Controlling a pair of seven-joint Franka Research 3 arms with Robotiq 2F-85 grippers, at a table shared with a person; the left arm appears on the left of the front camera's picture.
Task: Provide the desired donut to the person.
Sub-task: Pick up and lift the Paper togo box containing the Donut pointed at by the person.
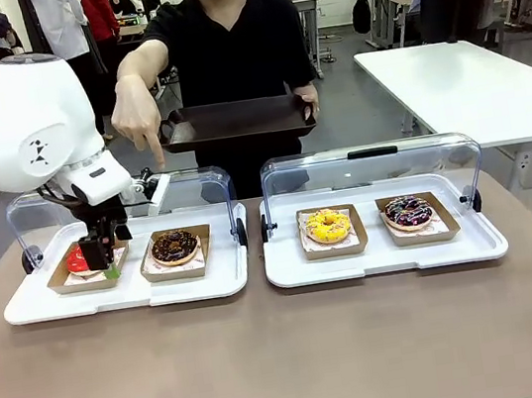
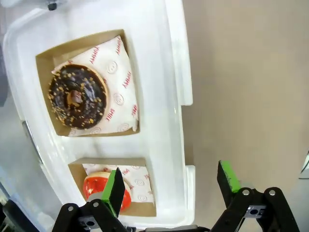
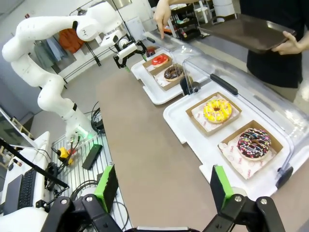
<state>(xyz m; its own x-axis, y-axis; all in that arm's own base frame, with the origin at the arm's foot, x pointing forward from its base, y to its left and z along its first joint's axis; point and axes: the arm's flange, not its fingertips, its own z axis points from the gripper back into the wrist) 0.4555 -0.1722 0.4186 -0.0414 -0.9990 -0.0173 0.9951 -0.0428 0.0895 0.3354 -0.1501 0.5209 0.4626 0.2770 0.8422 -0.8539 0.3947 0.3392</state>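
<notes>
Brown table (image 1: 289, 356), left tool (image 1: 98, 259) spread wide over red donut (image 1: 75, 260) near tray (image 1: 22, 310) edge, right tool (image 3: 164, 186) spread, well apart.

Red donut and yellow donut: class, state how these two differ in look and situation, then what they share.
The red donut has red glaze and lies in the left tray. The yellow donut has yellow icing and lies in the right tray. The open left gripper hangs at the red donut, partly covering it. Nothing is near the yellow donut. Both sit on paper in brown cardboard holders.
</notes>
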